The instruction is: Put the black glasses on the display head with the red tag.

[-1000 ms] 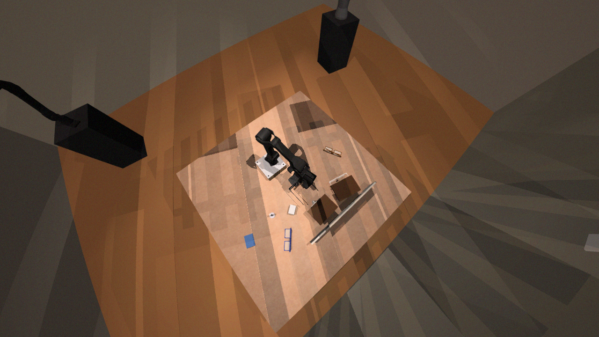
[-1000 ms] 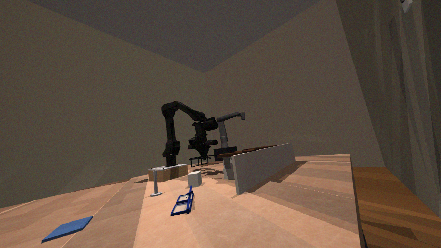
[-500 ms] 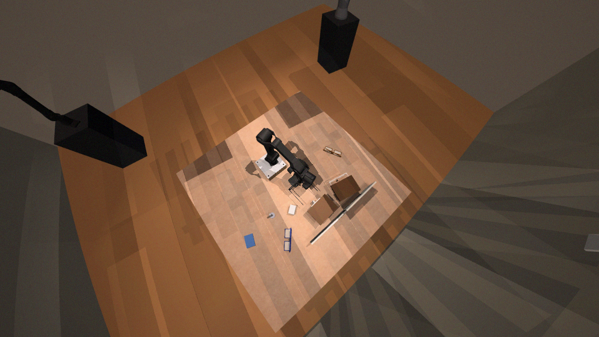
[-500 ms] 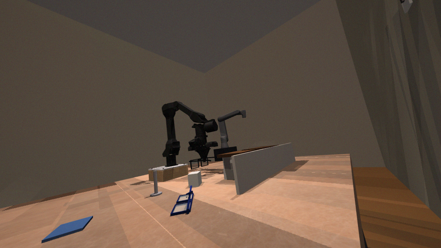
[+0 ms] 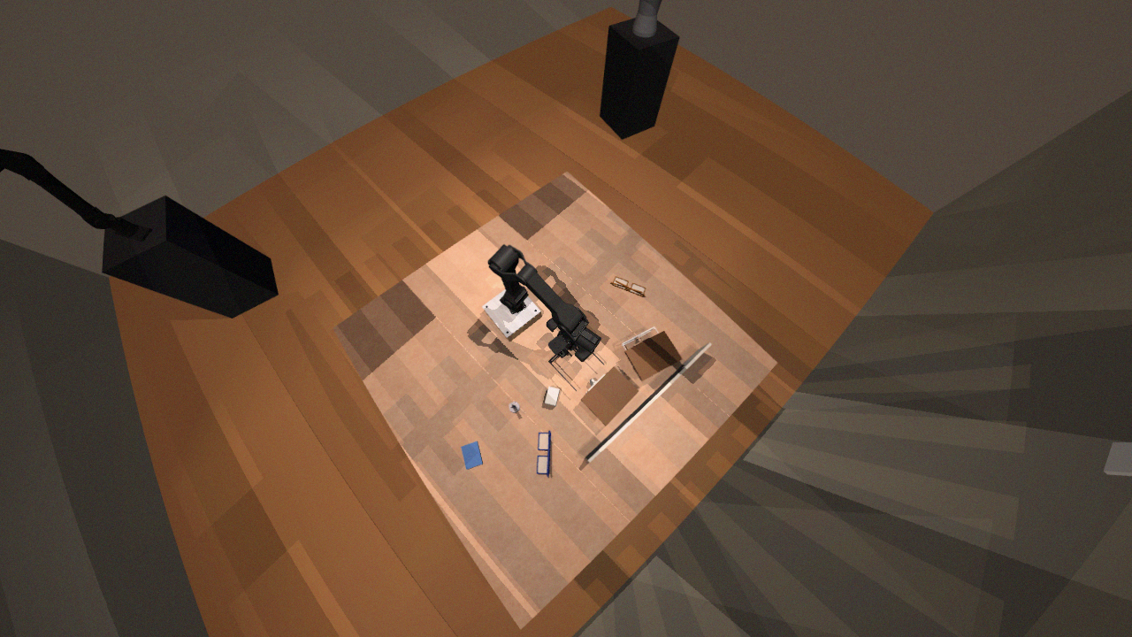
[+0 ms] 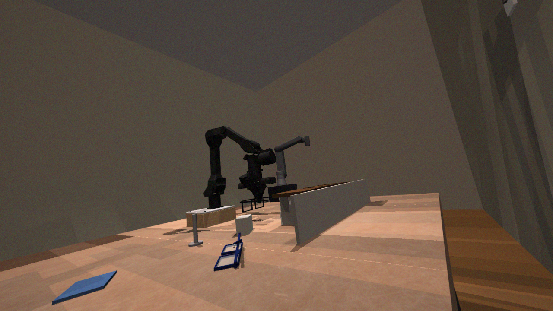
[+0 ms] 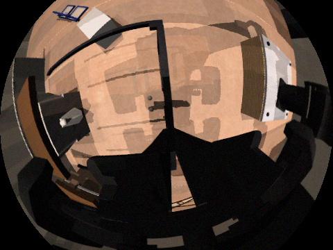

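Observation:
My gripper [image 6: 258, 200] [image 7: 168, 132] is shut on the black glasses [image 7: 162, 52], which also show in the exterior view [image 6: 242, 206]. They hang above the table, temples toward the heads' side. One temple shows at the left in the wrist view; the fingers hide part of the frame. The nearer display head has a brown top [image 5: 609, 395] [image 7: 23, 101] and a pale nose [image 7: 72, 117], facing the glasses, apart from them. The other head's brown top [image 5: 652, 355] is beside it, with a pale frame [image 5: 639, 338] at its front. I see no red tag.
A grey wall panel [image 5: 648, 403] [image 6: 332, 207] stands behind the heads. A white block [image 5: 551, 396] [image 6: 243, 224] [image 7: 94, 22], a grey post [image 6: 195, 228], blue glasses [image 5: 549, 453], a blue pad [image 5: 471, 455] [image 6: 85, 286] and brown glasses [image 5: 628, 287] are on the table.

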`<action>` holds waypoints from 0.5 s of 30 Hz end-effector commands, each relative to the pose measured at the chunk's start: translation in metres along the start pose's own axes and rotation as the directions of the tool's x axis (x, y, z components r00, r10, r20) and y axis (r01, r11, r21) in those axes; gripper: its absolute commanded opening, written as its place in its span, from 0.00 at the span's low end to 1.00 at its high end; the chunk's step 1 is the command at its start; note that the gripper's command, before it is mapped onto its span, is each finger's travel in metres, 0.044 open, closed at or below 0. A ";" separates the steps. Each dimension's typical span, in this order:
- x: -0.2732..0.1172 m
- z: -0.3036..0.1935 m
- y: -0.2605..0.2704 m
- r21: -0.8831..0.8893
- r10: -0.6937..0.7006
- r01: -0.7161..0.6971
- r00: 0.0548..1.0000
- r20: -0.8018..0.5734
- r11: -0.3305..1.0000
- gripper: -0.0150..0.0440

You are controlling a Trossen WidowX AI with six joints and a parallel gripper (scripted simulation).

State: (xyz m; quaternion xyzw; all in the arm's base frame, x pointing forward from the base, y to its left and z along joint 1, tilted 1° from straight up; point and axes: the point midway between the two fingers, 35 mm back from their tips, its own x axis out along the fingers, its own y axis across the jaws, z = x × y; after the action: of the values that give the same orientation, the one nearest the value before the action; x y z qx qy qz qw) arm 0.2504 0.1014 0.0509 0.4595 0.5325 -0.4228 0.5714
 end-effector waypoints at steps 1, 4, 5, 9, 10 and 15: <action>0.001 -0.001 0.005 -0.006 -0.002 0.002 1.000 -0.005 1.000 0.25; 0.001 -0.001 0.009 -0.006 -0.002 0.002 1.000 -0.005 1.000 0.25; 0.001 -0.001 0.010 -0.006 -0.002 0.002 1.000 -0.005 1.000 0.25; 0.001 -0.001 0.016 -0.006 -0.001 0.001 1.000 -0.005 1.000 0.25; 0.001 -0.001 0.017 -0.006 -0.001 0.001 1.000 -0.005 1.000 0.25; 0.001 -0.001 0.024 -0.006 0.000 0.000 1.000 -0.005 1.000 0.25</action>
State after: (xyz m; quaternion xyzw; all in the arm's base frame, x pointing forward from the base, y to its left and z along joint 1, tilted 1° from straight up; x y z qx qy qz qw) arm 0.2706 0.1063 0.0524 0.4617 0.5311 -0.4206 0.5726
